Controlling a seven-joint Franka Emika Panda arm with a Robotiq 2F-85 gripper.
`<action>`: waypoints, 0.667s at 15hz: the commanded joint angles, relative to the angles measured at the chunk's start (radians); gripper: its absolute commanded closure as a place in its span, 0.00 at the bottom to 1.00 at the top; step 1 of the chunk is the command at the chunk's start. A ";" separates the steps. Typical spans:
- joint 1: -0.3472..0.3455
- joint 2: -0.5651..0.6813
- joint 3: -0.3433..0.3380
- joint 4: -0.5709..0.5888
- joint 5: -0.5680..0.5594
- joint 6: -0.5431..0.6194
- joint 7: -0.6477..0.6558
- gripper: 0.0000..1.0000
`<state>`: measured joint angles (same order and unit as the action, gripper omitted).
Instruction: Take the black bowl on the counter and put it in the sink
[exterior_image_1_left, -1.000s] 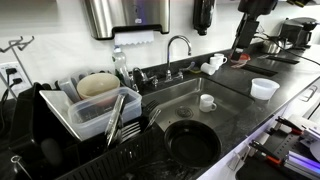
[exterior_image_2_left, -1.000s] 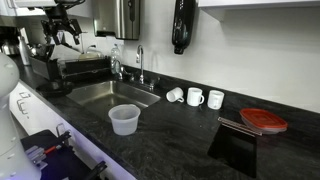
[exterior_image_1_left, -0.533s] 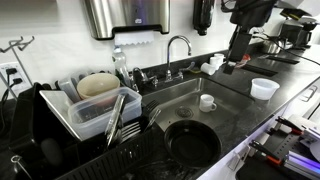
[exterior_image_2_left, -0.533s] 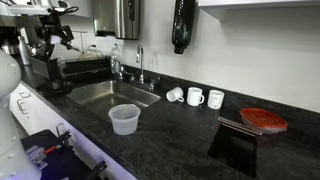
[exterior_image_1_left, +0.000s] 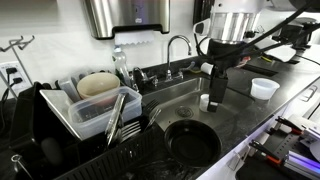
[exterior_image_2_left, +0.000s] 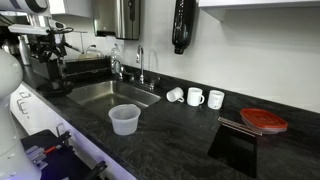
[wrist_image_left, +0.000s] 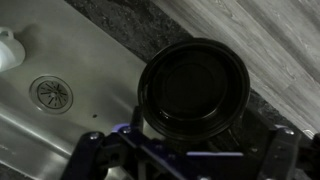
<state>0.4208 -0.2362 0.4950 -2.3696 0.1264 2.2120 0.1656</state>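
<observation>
The black bowl (exterior_image_1_left: 192, 142) sits upright and empty on the dark counter (exterior_image_1_left: 245, 115), on the strip in front of the sink (exterior_image_1_left: 180, 95). In the wrist view the black bowl (wrist_image_left: 193, 88) fills the middle, with the steel sink (wrist_image_left: 60, 70) and its drain to the left. My gripper (exterior_image_1_left: 213, 100) hangs above the sink's left part, a short way behind the bowl and not touching it. In the wrist view the gripper (wrist_image_left: 190, 160) is open and empty, its fingers wide apart on each side below the bowl.
A white cup (exterior_image_1_left: 207, 102) lies in the sink. A grey tub (exterior_image_1_left: 95, 112) with a beige bowl (exterior_image_1_left: 97, 85) stands beside the sink. A clear tub (exterior_image_1_left: 265, 88) sits on the counter. The faucet (exterior_image_1_left: 178, 45) rises behind the sink. Mugs (exterior_image_2_left: 195, 96) stand by the wall.
The arm has moved a short way and come down. The gripper now hangs close to the black bowl. Nothing was grasped.
</observation>
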 joint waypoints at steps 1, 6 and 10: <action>0.009 0.113 0.000 0.049 -0.024 0.021 -0.002 0.00; 0.006 0.259 -0.020 0.098 -0.095 0.044 -0.016 0.00; 0.006 0.341 -0.052 0.126 -0.149 0.038 -0.023 0.00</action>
<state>0.4236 0.0547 0.4600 -2.2792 0.0031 2.2552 0.1608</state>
